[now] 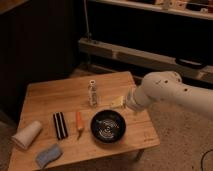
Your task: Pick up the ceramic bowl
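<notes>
**Colours and patterns.** Table [50, 97]: light honey-brown wood with lengthwise grain. Ceramic bowl [108, 126]: glossy black, with pale concentric swirl marks inside. Gripper [118, 102]: pale yellowish, at the end of the white arm [170, 92], over the table just beyond the bowl's far right rim. Slim stick [79, 121] beside the bowl: orange. Flat bar [60, 125]: black with two pale lengthwise stripes. Cup [27, 134] lying on its side: white. Sponge [48, 155]: blue-grey. Small bottle [92, 93]: pale. Backdrop: near-black, crossed by a pale grey rail [150, 55].
</notes>
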Available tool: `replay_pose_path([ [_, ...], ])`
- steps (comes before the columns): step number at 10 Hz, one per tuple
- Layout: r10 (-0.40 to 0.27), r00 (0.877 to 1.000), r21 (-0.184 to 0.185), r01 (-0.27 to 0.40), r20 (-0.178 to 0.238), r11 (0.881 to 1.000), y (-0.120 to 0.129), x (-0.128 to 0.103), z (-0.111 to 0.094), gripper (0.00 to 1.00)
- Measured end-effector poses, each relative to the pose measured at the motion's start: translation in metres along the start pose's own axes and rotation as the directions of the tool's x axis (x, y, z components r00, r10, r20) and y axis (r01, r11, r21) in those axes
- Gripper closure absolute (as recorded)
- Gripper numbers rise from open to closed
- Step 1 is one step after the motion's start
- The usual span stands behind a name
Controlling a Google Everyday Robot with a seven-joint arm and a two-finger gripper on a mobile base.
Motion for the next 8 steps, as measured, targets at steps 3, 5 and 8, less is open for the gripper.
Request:
replay_pose_path([
  [3, -0.007, 1.000, -0.040, 0.007, -0.001, 0.999, -0.005, 0.001, 0.012, 0.27],
  [5, -0.006, 1.000, -0.040, 0.005, -0.003, 0.999, -0.011, 0.002, 0.022, 0.27],
  [8, 0.001, 1.000, -0.030, -0.002, -0.023, 1.000, -0.013, 0.001, 0.040, 0.27],
])
